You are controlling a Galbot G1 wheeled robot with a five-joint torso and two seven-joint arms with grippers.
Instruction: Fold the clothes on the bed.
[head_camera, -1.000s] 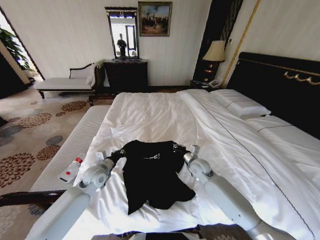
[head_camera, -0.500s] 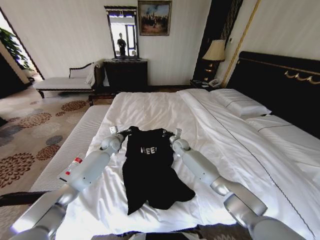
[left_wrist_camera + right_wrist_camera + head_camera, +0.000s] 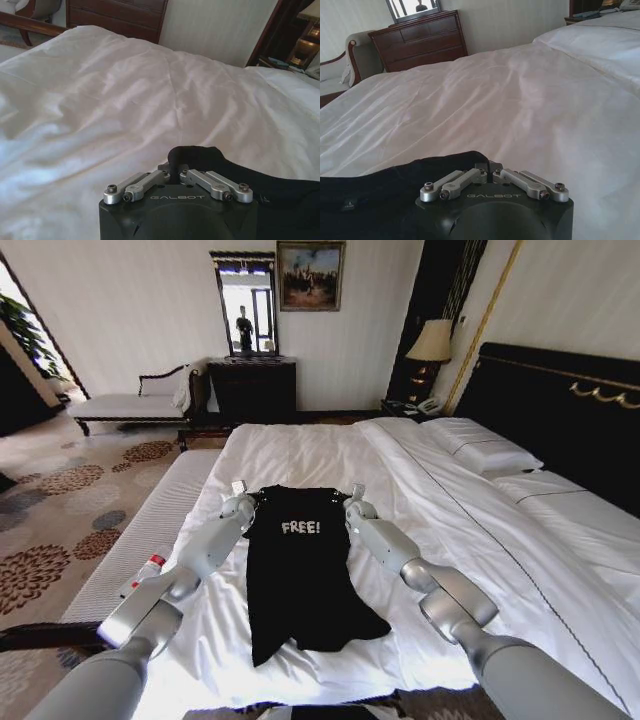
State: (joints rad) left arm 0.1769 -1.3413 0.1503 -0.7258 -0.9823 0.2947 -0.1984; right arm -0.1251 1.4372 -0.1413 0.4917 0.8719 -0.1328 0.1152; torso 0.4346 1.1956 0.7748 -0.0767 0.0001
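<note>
Two arms stretch a black T-shirt [image 3: 298,570] flat on the bed [image 3: 330,455], the left end effector [image 3: 243,496] and right end effector [image 3: 352,498] each pinching a shoulder, evidently to smooth it, lettering up, for folding.

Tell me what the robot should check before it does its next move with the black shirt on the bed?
1. Left gripper shut on the T-shirt's shoulder: ok, the left wrist view shows the cloth pinched at its tip.
2. Right gripper shut on the other shoulder: ok, the right wrist view shows the fabric caught there.
3. Top edge stretched straight between the grippers: ok, the "FREE!" lettering reads flat.
4. Lower part smoothed: not ok, the hem is bunched and skewed toward the right side.
5. Room on the bed beyond the shirt: ok, bare white sheet.
6. Sleeves laid out: cannot tell.
</note>
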